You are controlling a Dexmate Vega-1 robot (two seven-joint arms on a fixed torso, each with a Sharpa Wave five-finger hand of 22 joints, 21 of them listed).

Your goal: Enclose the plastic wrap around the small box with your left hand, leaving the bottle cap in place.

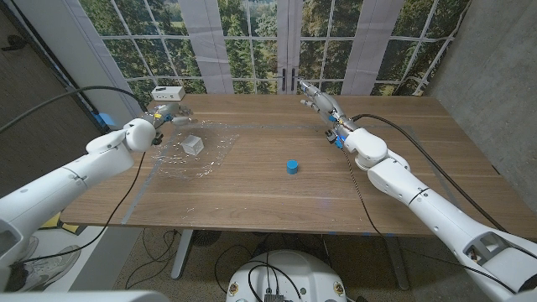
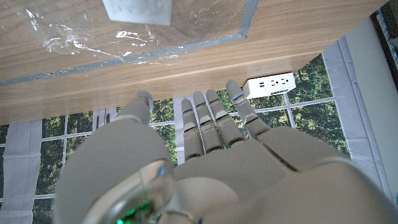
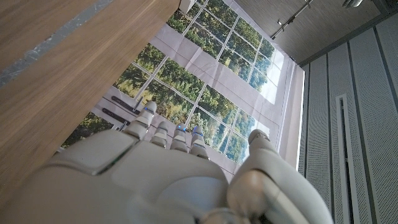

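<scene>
The wrap is hard to make out from the head view: a clear, crinkled sheet lying spread on the bench, showing mostly as glints, with its edges fading into the wood. The box, small and pale, sits on the wrap toward the left side of the bench; in the left wrist view the box is cut off by the picture's edge, so only part of it shows, and the wrap around it shows as shiny creases. No writing can be read on the box. The blue cap stands near the middle of the bench, well apart from the wrap. The left hand hangs near the far left of the bench, just beyond the wrap, its fingers partly bent and slightly apart, holding nothing. A white power strip lies at the far left corner; its sockets show in the left wrist view, but any label is too small to read. The right hand is raised toward the far edge, fingers extended and empty, away from the cap.
</scene>
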